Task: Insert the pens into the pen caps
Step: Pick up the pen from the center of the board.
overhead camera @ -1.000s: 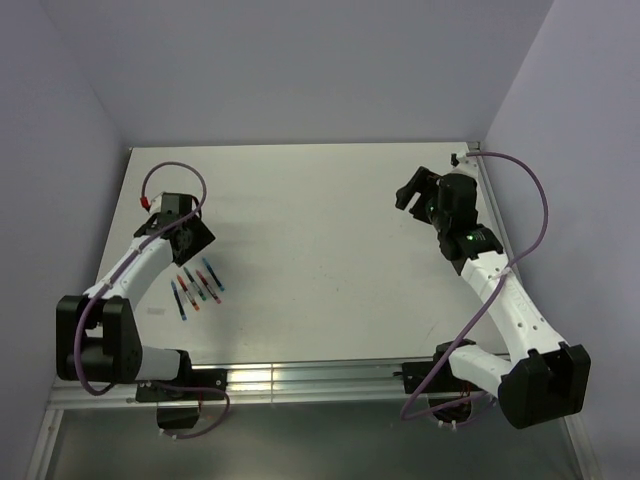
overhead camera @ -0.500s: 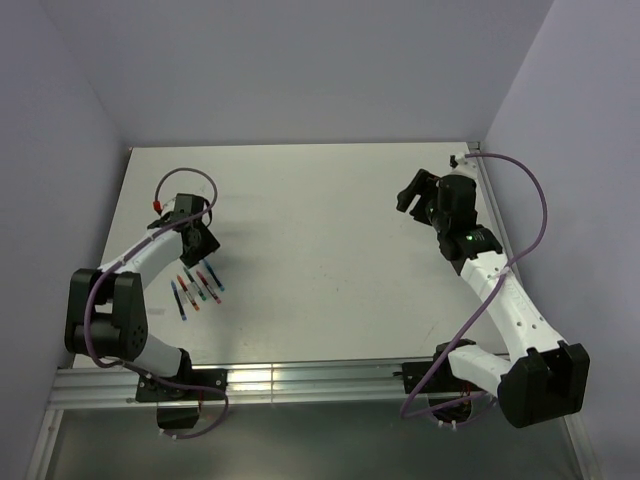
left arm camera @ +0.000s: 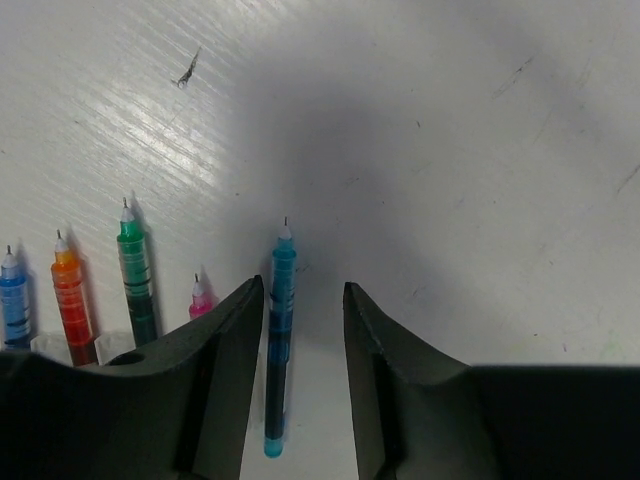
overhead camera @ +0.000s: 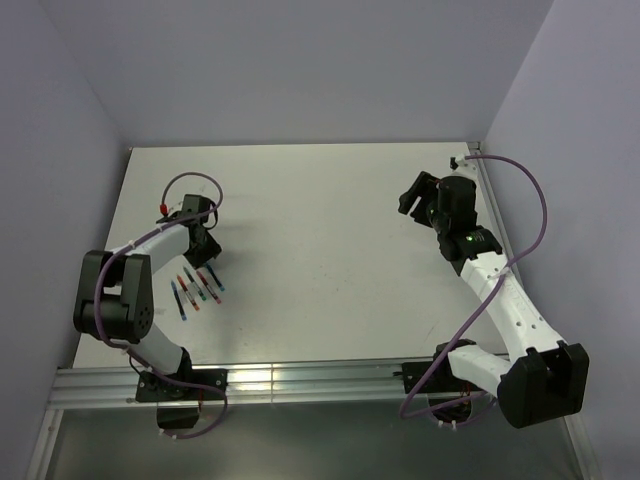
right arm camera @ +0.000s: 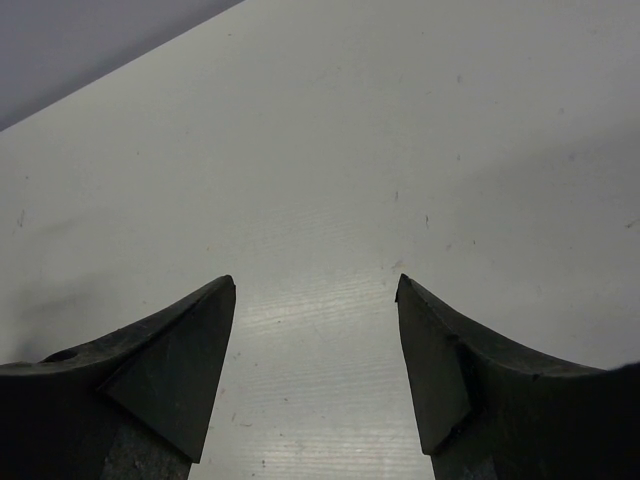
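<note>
1. Left wrist view gives you the key fact: the left gripper [left arm camera: 302, 290] is down at the table [left arm camera: 480, 150] with its jaws part open, 1 on each side of a teal pen [left arm camera: 280, 330]. A wide strip of table shows between the pen and the right-hand jaw, so I judge nothing is gripped yet.
2. That pen lies lengthwise between the jaws, tip pointing away from the wrist. Judged from this, the straddle is set so that a squeeze would catch the barrel across its width.
3. 4 more pens lie just beside it in a row, tips the same way: pink [left arm camera: 200, 297], green [left arm camera: 135, 285], orange [left arm camera: 70, 300] and blue [left arm camera: 13, 305]. The pink one is partly hidden by the left-hand jaw.
4. All 5 tips are bare. You will not find the pen caps in any view, so I cannot tell where they are.
5. From above, the row of pens [overhead camera: 197, 287] sits at the table's left side, with the left gripper [overhead camera: 205, 250] at its far end.
6. Your right gripper [overhead camera: 415, 192] hovers well apart, near the far right corner, jaws spread wide and holding nothing.
7. The table is pale, slightly shiny and lightly scratched. Plain lilac walls [overhead camera: 300, 70] close in 3 sides, and a metal rail [overhead camera: 300, 380] runs along the near edge.
</note>
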`<action>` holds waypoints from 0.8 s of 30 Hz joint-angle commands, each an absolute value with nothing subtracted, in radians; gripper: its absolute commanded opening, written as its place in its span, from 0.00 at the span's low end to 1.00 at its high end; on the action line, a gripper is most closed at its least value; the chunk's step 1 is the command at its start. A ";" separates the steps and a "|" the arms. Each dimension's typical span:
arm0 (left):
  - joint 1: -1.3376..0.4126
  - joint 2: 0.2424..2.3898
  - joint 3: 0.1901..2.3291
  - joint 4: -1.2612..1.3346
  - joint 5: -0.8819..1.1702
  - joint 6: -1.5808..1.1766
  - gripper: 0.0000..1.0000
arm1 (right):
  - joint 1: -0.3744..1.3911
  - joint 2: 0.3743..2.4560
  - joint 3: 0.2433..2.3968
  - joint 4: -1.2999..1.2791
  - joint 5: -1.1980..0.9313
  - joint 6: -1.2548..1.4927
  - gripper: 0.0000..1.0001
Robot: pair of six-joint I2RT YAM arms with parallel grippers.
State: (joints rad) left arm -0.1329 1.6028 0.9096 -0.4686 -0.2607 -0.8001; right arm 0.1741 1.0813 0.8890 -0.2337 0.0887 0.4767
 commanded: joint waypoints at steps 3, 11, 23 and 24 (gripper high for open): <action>-0.138 1.637 0.951 -0.457 -0.293 -0.821 0.39 | 0.166 1.066 0.891 -0.232 0.107 0.460 0.73; -0.138 1.689 0.962 -0.466 -0.304 -0.839 0.32 | 0.164 1.075 0.894 -0.230 0.109 0.453 0.72; -0.140 1.668 0.977 -0.472 -0.275 -0.833 0.00 | 0.164 1.092 0.911 -0.241 0.039 0.442 0.66; -0.141 1.660 0.991 -0.477 -0.272 -0.825 0.00 | 0.164 1.095 0.911 -0.238 0.014 0.442 0.66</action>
State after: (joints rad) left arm -0.1352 1.6688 0.9592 -0.4847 -0.2943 -0.8246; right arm 0.1707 1.0863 0.8890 -0.2420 0.0689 0.4587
